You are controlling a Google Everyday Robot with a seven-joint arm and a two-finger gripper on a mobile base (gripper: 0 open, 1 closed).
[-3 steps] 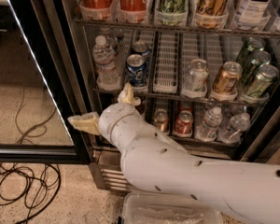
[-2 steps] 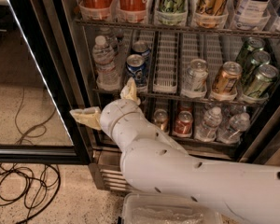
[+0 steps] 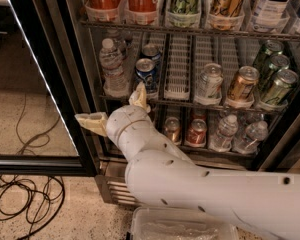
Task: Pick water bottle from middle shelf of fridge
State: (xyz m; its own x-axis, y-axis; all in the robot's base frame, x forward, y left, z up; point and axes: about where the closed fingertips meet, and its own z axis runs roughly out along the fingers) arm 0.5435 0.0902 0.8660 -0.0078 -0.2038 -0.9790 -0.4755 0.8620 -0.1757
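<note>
One fridge (image 3: pixel 83 74) stands open, with its middle shelf (image 3: pixel 177 69) spanning the full width. One white arm (image 3: pixel 190 184) reaches in from the lower right. Over the last second it has lifted slightly, bringing the gripper (image 3: pixel 109 104) up to the shelf's front edge at the left end. Claw state: released, fingers splayed wide, nothing held. Judged stage: approach, with the grasp not yet made. Water bottles stand upright in the far-left lane, just above the gripper and untouched. The same shelf holds seven cans: two blue cans (image 3: pixel 146 74), one silver can (image 3: pixel 210 81), one gold can (image 3: pixel 242 83) and three green cans (image 3: pixel 282 85).
</note>
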